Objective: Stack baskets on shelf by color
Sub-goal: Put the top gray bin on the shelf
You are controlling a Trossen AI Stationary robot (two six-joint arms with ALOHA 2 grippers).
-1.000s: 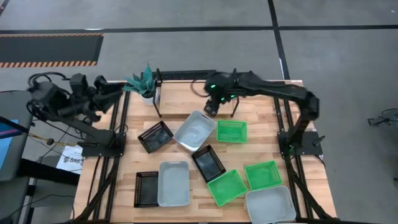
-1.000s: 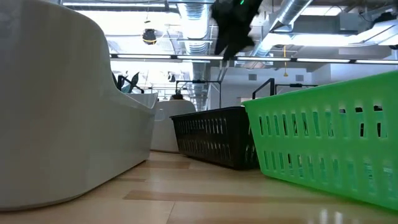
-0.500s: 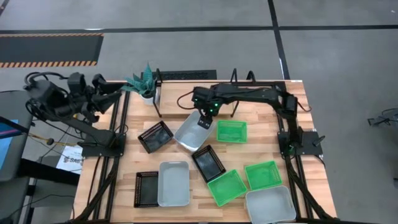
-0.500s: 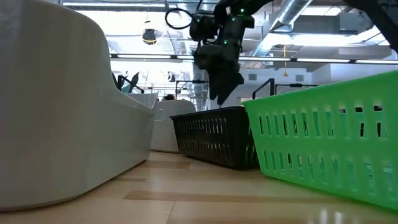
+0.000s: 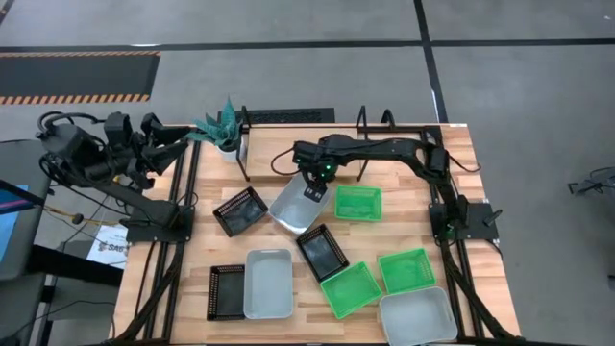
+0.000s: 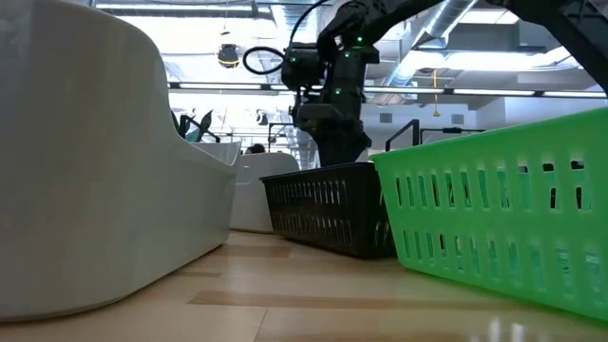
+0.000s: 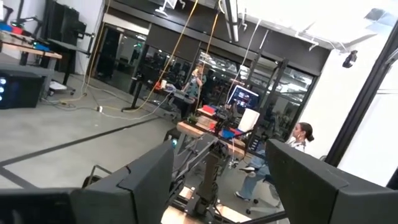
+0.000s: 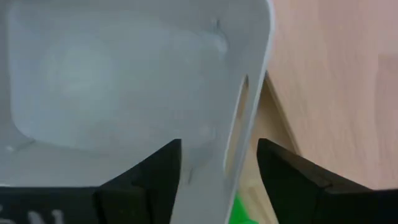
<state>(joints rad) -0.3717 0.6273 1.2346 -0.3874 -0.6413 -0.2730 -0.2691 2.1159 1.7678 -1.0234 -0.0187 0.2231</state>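
My right gripper (image 5: 312,188) is open and low over the tilted grey-white basket (image 5: 299,205) near the table's middle. In the right wrist view its fingers (image 8: 149,177) stand on either side of that basket's far right wall (image 8: 244,106), one inside and one outside, around the handle slot. In the low view my right gripper (image 6: 334,133) shows behind a black basket (image 6: 332,214). The shelf (image 5: 309,118) stands along the far edge. My left gripper (image 5: 181,137) is open and waits folded back past the table's left edge.
Green baskets (image 5: 357,202), (image 5: 350,288), (image 5: 405,270), black baskets (image 5: 239,210), (image 5: 322,252), (image 5: 225,291) and grey-white baskets (image 5: 268,284), (image 5: 417,317) lie scattered on the wooden table (image 5: 404,183). A teal plant (image 5: 221,130) stands at the far left corner. People show in the room beyond.
My right gripper has moved from beside the shelf toward the table's near and left side and come down onto the tilted grey-white basket's far right wall. It now straddles that wall. The baskets have stayed where they were.
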